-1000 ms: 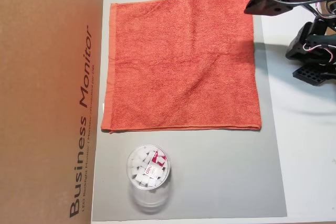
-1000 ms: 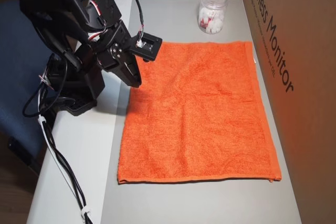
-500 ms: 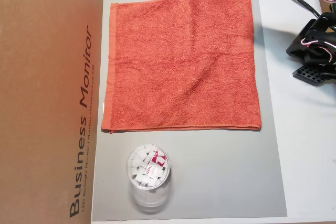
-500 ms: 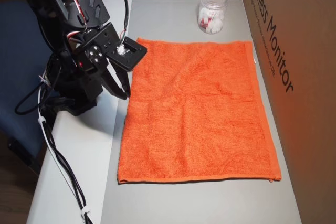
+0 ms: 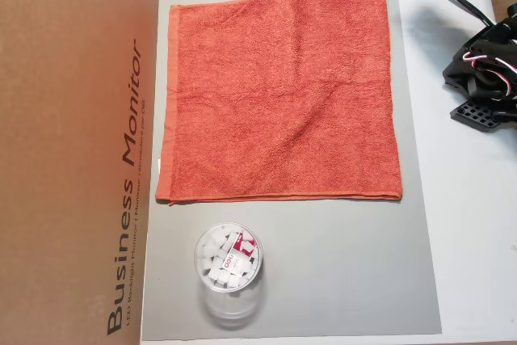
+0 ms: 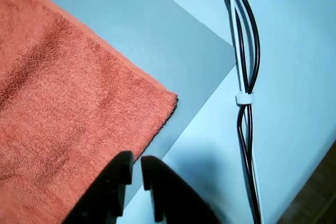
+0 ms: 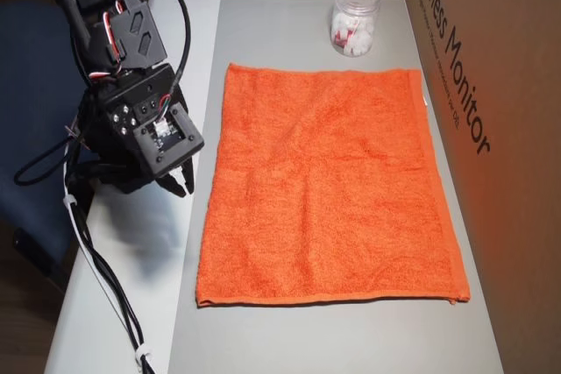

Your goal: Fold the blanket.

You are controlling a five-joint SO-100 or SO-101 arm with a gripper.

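Grey matting is being covered at frame centre by the blanket, lying flat and unfolded. Having swung off the blanket's upper-left edge, the gripper is being carried, nearly closed and empty, toward the lower-left corner, probably the first grasp.

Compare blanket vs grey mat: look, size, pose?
The blanket is orange-red terry with hemmed border strips; the grey mat is smooth and plain. The blanket is smaller and lies on the mat, whose bare margin shows around it. Both lie flat and unfolded, edges roughly parallel.
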